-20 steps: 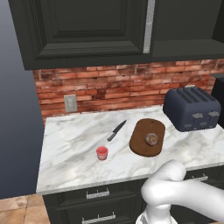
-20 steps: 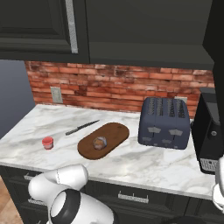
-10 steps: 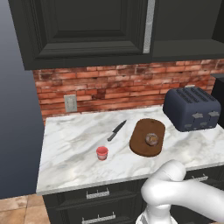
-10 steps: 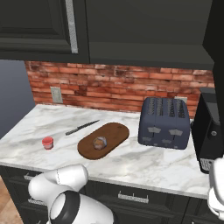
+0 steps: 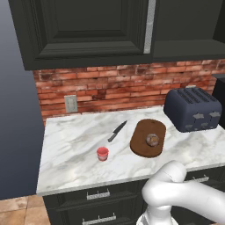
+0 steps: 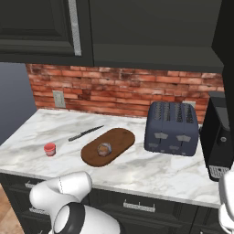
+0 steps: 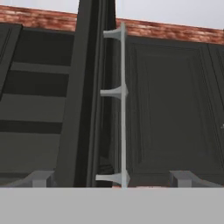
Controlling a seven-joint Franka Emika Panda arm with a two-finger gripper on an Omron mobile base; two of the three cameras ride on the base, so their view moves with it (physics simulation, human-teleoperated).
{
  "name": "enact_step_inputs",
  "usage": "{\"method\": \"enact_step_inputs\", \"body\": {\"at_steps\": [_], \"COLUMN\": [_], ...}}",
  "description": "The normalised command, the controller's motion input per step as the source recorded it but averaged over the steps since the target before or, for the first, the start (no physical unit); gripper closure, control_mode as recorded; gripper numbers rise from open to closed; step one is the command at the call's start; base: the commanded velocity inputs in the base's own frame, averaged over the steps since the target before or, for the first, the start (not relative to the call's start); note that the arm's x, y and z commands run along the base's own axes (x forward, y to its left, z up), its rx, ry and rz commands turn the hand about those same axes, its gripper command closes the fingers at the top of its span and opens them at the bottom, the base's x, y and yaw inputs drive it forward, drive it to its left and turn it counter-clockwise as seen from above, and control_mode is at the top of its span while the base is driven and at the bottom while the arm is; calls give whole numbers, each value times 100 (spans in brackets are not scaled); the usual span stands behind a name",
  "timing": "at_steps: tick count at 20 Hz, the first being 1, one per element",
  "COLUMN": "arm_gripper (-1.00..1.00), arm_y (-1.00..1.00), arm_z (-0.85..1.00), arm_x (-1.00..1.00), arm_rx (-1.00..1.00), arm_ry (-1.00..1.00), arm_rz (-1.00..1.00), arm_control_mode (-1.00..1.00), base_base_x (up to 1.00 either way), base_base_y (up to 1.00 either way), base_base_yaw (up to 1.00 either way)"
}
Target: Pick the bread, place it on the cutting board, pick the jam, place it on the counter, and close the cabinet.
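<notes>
The bread (image 5: 152, 139) (image 6: 104, 148) lies on the dark oval cutting board (image 5: 141, 147) (image 6: 119, 137). The red jam (image 5: 102, 153) (image 6: 49, 148) stands upright on the marble counter (image 5: 74, 145) (image 6: 151, 169), left of the board. My gripper (image 7: 111, 179) is open, its fingertips (image 7: 41, 178) wide apart, close in front of the dark cabinet (image 5: 88, 30) (image 7: 170, 109). In the hand view the silver handle (image 7: 123, 105) runs up between the fingertips. A panelled door lies to its right. A dark upright edge and shelf-like bands show to its left.
A knife (image 5: 117, 131) (image 6: 85, 133) lies behind the board. A dark blue toaster (image 5: 192, 108) (image 6: 171, 128) stands to its right, with a black appliance (image 6: 219, 137) beyond. A brick wall with an outlet (image 5: 70, 103) backs the counter. Drawers run below.
</notes>
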Motion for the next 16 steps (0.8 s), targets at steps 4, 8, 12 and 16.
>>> {"method": "enact_step_inputs", "body": {"at_steps": [4, 8, 12, 16], "arm_gripper": [-100, -100, -100, -100], "arm_y": [-14, -18, -18, -17], "arm_z": [4, 0, 0, 0], "arm_x": [0, 0, 0, 0], "arm_rx": [0, 0, 0, 0], "arm_ry": [0, 0, 0, 0], "arm_rz": [0, 0, 0, 0], "arm_control_mode": [-100, -100, -100, -100], "base_base_x": [0, 0, 0, 0], "base_base_y": [0, 0, 0, 0], "base_base_yaw": [0, 0, 0, 0]}}
